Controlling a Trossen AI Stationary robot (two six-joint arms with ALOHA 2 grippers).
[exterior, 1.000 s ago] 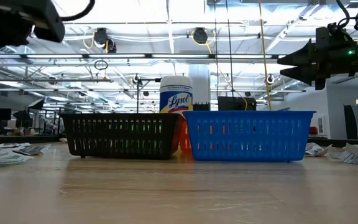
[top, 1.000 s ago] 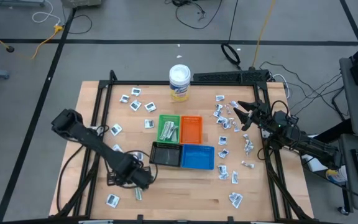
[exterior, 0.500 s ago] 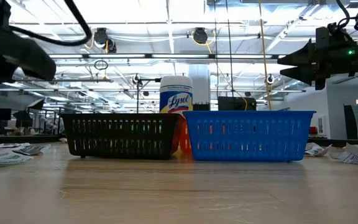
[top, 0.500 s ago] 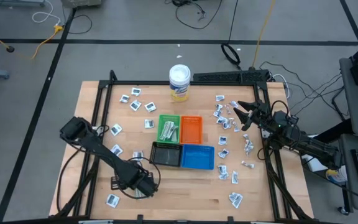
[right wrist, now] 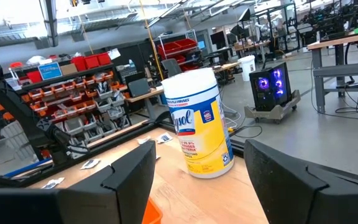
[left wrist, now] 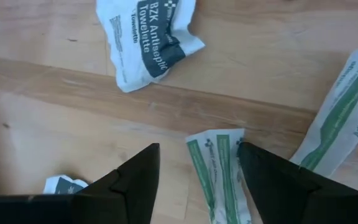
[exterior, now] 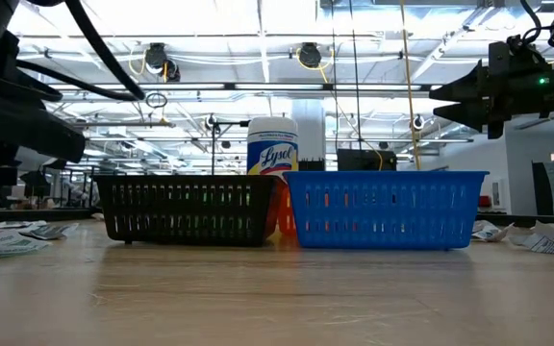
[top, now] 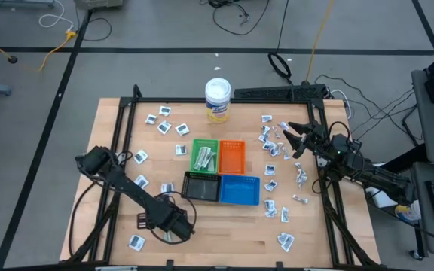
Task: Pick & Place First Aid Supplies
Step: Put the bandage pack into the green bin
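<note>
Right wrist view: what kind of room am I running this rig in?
Probably a workshop or robotics lab. Behind the Lysol tub are shelves of red and orange parts bins, workbenches and a lit computer tower on a low wheeled dolly.

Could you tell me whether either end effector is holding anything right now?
Nothing is held: the left end effector straddles a green-striped strip, open; the right end effector is open.

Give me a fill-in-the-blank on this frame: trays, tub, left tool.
The blue tray sits beside the ____ tray.
The left tool hovers with open fingers over a strip striped ____.
The white-lidded tub carries a ____ label.
The wrapped strips already sorted lie in the ____ tray.
Missing: black; green; yellow; green
</note>
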